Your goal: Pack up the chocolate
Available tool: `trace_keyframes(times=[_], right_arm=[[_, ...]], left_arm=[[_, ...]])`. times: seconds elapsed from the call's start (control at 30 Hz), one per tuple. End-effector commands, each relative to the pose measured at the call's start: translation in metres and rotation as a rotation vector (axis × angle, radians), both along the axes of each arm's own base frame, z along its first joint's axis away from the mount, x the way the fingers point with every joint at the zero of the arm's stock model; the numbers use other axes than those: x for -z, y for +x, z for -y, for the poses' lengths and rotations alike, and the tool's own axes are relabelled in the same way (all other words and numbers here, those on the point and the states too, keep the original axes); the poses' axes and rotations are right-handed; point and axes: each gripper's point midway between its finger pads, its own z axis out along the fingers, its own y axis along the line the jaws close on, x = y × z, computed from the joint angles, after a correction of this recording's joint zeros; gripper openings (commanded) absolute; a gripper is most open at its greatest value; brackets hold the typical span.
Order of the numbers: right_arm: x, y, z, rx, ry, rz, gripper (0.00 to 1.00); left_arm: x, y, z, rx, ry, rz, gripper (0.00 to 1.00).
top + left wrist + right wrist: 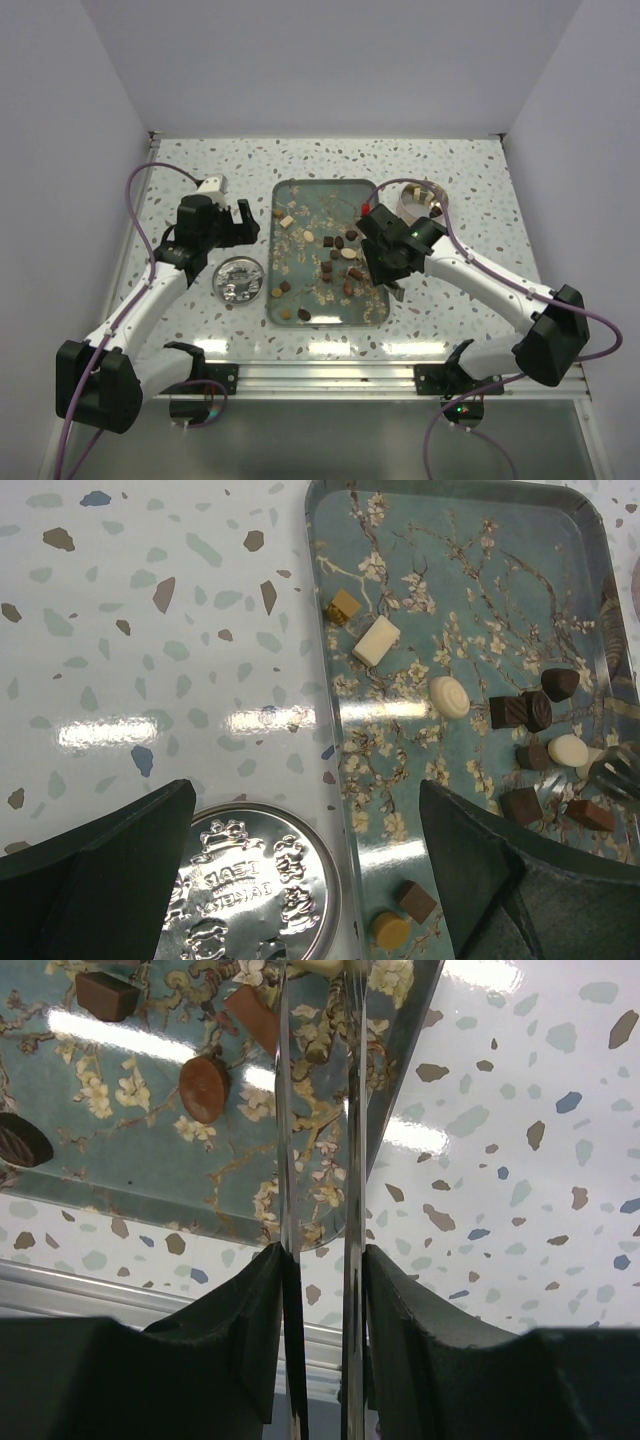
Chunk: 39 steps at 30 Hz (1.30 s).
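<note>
Right jaws clamp metal tongs (287,1160) — clear only wrist-side — near chocolate (204,1088).

Right gripper (320,1265) is clamping thin metal tongs (287,1150), with dark fingers (250,1300) pressing on both blades from outside. The blades are running up parallel with a narrow gap and crossing the tray (130,1175) rim. Chocolates (205,1088) are lying left of the blades: a brown round, a reddish block just beside the left blade, and dark pieces further left. A cream piece is showing between the blades at the top edge, cut off. The speckled table (520,1160) is filling the right side.
</note>
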Motion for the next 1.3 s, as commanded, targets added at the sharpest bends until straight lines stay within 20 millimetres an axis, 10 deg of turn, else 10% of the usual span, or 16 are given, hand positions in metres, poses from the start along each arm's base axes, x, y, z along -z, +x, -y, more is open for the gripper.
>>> trace_keyframes(times=[0.0, 0.87, 1.27], right_arm=[[0.001, -0.002, 0.0, -0.007, -0.015, -0.007, 0.37], [-0.046, 0.042, 0.002, 0.022, -0.099, 0.159, 0.29], [-0.068, 0.102, 0.022, 0.129, -0.023, 0.241, 0.29]], left_arm=[[-0.004, 0.005, 0.001, 0.009, -0.006, 0.035, 1.0], [-0.005, 0.002, 0.0, 0.013, 0.003, 0.038, 1.0], [-0.007, 0.001, -0.001, 0.019, 0.009, 0.043, 1.0]])
